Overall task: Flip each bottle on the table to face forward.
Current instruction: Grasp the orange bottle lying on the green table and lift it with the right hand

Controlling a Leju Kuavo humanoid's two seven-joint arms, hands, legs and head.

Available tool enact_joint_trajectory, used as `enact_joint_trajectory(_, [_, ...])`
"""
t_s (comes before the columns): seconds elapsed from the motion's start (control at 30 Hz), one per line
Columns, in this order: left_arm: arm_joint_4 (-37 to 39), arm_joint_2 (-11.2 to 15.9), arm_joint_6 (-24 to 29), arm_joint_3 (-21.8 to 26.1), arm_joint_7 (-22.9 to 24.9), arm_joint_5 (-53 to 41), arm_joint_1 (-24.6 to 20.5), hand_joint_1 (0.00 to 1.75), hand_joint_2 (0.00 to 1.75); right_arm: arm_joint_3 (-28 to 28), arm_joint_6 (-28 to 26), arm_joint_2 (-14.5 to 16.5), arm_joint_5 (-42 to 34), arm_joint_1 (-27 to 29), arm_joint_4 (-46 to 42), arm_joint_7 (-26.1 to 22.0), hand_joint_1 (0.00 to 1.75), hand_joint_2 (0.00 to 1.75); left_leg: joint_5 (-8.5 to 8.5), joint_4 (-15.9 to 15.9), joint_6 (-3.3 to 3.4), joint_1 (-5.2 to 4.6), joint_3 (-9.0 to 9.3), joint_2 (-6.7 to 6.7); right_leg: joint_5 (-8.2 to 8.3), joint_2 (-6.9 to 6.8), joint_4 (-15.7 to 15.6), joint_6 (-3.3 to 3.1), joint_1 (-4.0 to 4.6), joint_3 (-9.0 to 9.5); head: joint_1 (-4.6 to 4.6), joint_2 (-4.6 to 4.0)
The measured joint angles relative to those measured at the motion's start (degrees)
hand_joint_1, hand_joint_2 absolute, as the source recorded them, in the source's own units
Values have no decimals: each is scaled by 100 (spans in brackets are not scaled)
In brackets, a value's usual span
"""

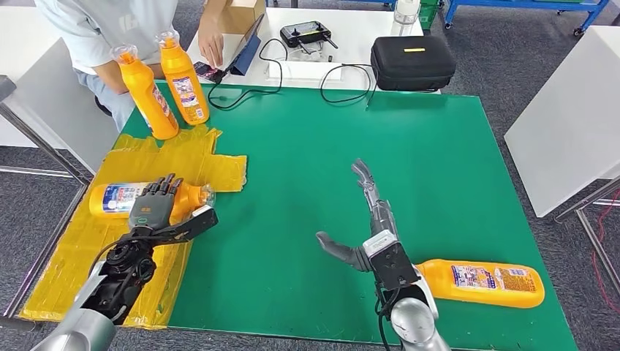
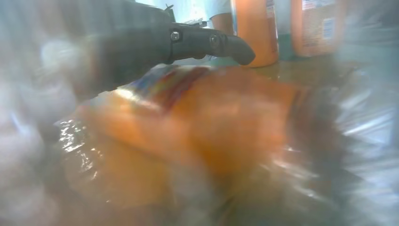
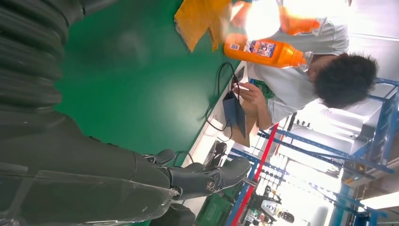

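The left hand (image 1: 155, 205) lies over the lying bottle (image 1: 117, 199) on the yellow sheet (image 1: 175, 157), fingers draped across its shoulder; whether they clamp it I cannot tell. The bottle's long axis runs crosswise, cap pointing toward the open, empty right hand (image 1: 365, 219).

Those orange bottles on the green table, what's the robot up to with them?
The robot's left hand rests over an orange bottle lying on its side on the yellow sheet. Its right hand is open over the green mat, holding nothing. Another lying bottle waits by its right arm; two upright bottles stand at the far corner near a seated person.
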Motion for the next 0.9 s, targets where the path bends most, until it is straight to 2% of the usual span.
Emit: enact_joint_trajectory(0.9, [203, -79, 151, -36, -135, 308, -76, 0, 175, 45, 18, 28, -34, -111, 199, 29, 0, 175, 3, 0, 3, 0, 13, -1, 0, -4, 0, 0, 0, 16, 0, 0])
